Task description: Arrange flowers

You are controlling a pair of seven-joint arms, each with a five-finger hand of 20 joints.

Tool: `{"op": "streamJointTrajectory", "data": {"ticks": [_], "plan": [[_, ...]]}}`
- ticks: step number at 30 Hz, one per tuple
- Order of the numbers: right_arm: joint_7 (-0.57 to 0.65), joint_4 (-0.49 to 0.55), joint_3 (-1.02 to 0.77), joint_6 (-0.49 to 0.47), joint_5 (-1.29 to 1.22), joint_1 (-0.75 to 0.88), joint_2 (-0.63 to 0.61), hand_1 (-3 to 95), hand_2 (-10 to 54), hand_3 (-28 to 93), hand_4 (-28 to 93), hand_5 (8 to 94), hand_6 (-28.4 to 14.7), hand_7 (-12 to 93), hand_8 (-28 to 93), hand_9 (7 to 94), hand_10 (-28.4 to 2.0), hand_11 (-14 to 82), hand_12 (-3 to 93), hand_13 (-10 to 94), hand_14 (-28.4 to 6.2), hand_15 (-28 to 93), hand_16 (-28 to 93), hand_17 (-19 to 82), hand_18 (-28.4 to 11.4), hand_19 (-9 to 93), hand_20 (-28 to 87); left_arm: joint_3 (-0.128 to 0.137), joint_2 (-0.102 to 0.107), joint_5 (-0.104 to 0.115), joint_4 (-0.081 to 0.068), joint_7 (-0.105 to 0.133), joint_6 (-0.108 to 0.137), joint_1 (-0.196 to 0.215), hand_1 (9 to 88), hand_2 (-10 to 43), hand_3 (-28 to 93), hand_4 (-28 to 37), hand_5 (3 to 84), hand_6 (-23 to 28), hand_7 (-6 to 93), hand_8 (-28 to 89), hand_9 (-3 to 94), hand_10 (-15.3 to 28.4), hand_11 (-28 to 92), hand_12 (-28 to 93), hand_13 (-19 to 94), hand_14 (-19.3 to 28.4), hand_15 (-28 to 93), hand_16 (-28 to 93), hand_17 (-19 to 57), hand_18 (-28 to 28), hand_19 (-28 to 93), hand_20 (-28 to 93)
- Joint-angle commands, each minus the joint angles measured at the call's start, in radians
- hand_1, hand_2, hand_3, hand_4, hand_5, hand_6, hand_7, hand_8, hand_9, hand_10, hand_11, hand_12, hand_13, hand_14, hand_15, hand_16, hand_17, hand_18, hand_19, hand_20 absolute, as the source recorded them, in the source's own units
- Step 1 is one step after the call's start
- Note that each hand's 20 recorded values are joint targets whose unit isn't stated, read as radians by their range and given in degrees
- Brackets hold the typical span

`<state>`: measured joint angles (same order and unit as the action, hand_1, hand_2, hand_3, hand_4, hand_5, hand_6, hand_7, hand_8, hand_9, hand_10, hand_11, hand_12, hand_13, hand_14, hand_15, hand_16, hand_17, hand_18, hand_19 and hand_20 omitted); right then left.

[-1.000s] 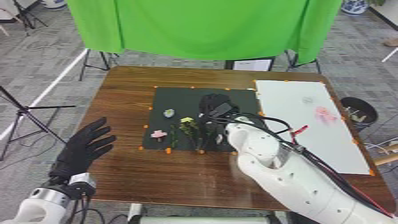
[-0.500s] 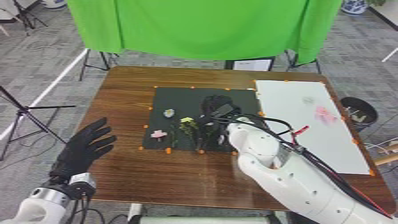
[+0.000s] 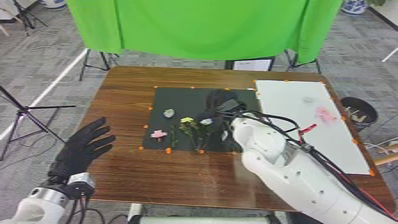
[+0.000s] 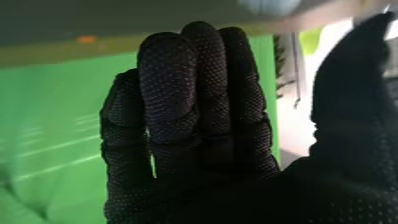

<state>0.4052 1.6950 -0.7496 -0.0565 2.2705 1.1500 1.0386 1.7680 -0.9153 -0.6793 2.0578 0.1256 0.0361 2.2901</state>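
Flowers (image 3: 187, 120) lie on the black mat (image 3: 182, 98) on the desk (image 3: 160, 175), likely light, with fragile heads; I advise gripping the stems. My right robot hand (image 4: 209, 175) has straight fingers together, thumb apart.

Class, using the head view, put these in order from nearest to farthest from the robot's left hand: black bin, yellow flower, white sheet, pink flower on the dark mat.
From the left hand:
1. Pink flower, left side of the dark mat
2. Yellow flower, farther right on the mat
3. White sheet, right side of the table
4. Black bin, beyond the table's right edge
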Motion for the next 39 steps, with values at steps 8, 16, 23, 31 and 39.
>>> {"op": "streamJointTrajectory", "data": {"ticks": [8, 16, 23, 31, 39], "plan": [[0.229, -0.023, -0.220, 0.039, -0.048, 0.021, -0.280, 21.1, -9.5, 90, -27, 35.5, -4.0, 41, -17, 36.5, -14.2, 37.4, 28.7, 39, -11.3, 67, 19, 15, -21.2, 71, 49, 0.009, -0.020, 0.001, 0.008, 0.006, 0.008, 0.026, 26.7, -0.1, 71, -27.8, 27.0, 3.6, 21.6, -12, 22.5, 12.4, 24, 15, 19, 16.7, 36, -1, -9.7, 22.2, 41, 9], [0.345, -0.071, -0.318, -0.102, -0.087, 0.093, -0.339, 22.8, -9.5, 90, -27, 23.9, -6.8, 36, -15, 23.5, -16.1, 23.6, 27.5, 20, -13.7, 35, 16, 7, -20.9, 54, 34, 0.018, -0.016, 0.001, 0.011, 0.000, 0.002, 0.031, 26.7, -0.1, 71, -27.7, 27.0, 3.7, 21.5, -12, 22.6, 12.5, 24, 15, 19, 16.9, 36, -1, -9.6, 22.2, 41, 9], [0.367, -0.109, -0.350, -0.140, -0.113, 0.128, -0.345, 23.1, -9.5, 90, -27, 20.1, -7.5, 30, -12, 20.1, -15.5, 12.3, 27.1, 17, -16.3, 11, 18, 3, -23.2, 48, 19, 0.012, -0.012, 0.002, 0.008, 0.004, 0.001, 0.029, 26.6, -0.1, 71, -27.8, 27.0, 3.7, 21.5, -12, 22.6, 12.4, 24, 15, 19, 16.9, 36, -1, -9.6, 22.2, 41, 9], [0.370, -0.155, -0.357, -0.164, -0.108, 0.147, -0.340, 24.1, -9.5, 92, -28, 22.9, -7.4, 32, -14, 26.6, -14.7, 15.3, 24.1, 33, -12.8, 18, 16, 7, -22.9, 54, 22, 0.019, -0.009, 0.003, 0.010, -0.001, -0.002, 0.034, 26.7, -0.1, 71, -27.7, 27.0, 3.6, 21.5, -12, 22.6, 12.4, 24, 15, 19, 16.7, 36, -1, -9.7, 22.2, 41, 9], [0.373, -0.191, -0.336, -0.140, -0.129, 0.145, -0.332, 26.4, -9.5, 92, -28, 34.6, -4.8, 42, -18, 42.3, -13.0, 26.1, 21.1, 52, -8.1, 35, 14, 11, -19.8, 64, 31, 0.013, -0.009, 0.002, 0.010, -0.001, -0.001, 0.030, 26.7, -0.1, 71, -27.7, 27.0, 3.6, 21.6, -12, 22.6, 12.4, 24, 15, 19, 16.8, 36, -1, -9.7, 22.2, 41, 9]]}}
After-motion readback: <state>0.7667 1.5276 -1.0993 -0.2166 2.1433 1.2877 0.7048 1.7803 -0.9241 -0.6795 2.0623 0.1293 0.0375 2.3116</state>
